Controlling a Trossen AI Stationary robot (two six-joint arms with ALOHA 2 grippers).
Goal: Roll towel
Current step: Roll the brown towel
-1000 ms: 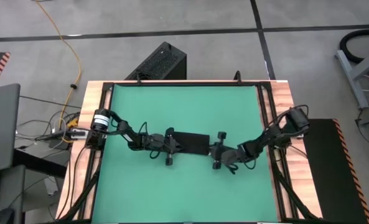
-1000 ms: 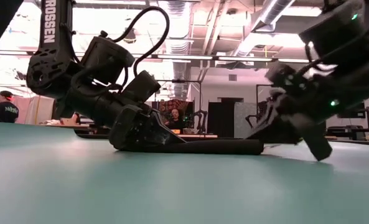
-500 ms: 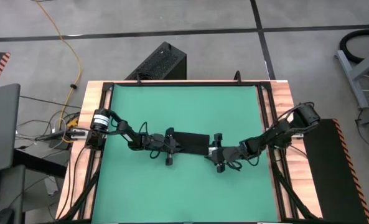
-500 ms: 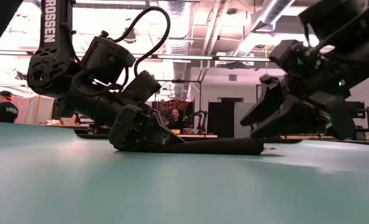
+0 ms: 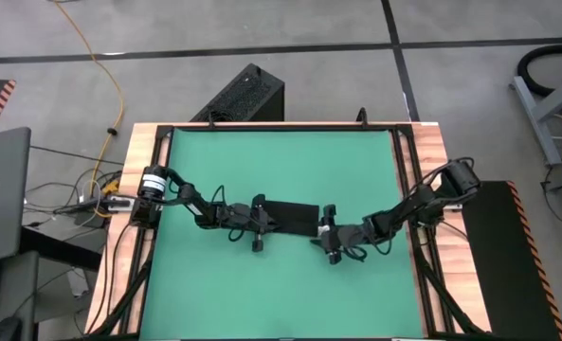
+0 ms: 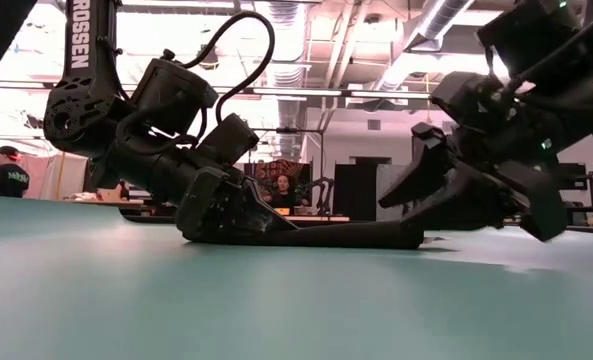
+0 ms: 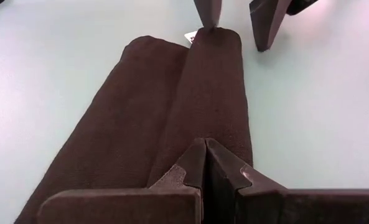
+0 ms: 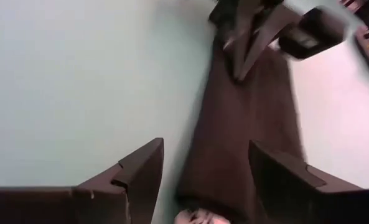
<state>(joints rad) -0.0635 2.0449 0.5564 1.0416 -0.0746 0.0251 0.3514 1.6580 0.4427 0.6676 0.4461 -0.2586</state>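
On the green table (image 5: pixel 281 284), near its middle, you have the towel (image 5: pixel 292 218) lying as a narrow dark strip, partly rolled: a rounded roll along one side with a flatter fold beside it, and a small white tag (image 7: pixel 189 37) peeking out at the end nearest your right arm. Your left gripper (image 7: pixel 204 163) sits at one end with its fingers pressed together on the towel's roll. Your right gripper (image 8: pixel 203 174) stands at the opposite end, fingers spread wide, straddling the cloth and gripping nothing.
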